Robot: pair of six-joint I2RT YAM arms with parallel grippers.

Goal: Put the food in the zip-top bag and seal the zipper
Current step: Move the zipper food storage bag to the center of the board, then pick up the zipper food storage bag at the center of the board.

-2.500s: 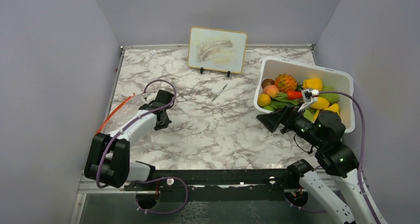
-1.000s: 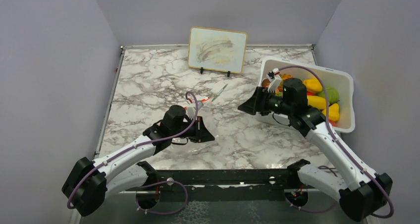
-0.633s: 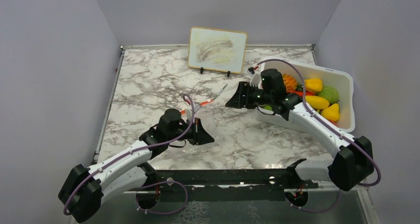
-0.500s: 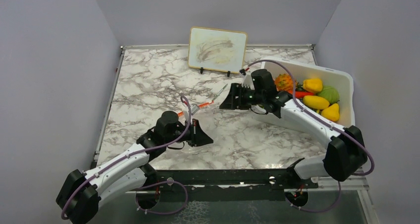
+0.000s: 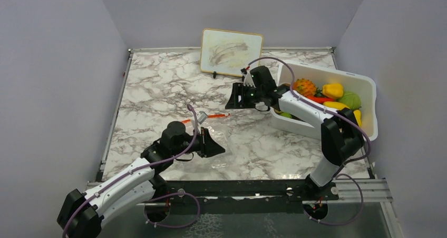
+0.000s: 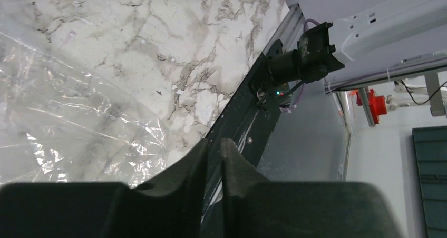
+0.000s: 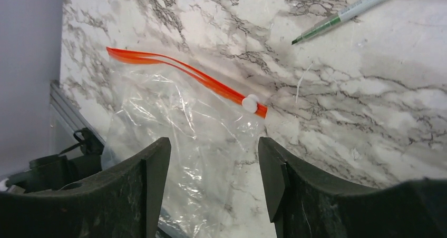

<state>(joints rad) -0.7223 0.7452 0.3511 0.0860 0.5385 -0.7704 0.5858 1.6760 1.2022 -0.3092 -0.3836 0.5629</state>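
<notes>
Seemingly left gripper (image 6: 214,146) above zip-top bag (image 7: 179,138)

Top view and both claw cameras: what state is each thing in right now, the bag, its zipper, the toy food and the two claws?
zip-top bag: flat on the table, empty.
zipper: strips parted at one end, slider at the other.
food: all in the white bin.
left gripper: shut, holding nothing.
right gripper: open, holding nothing.
</notes>
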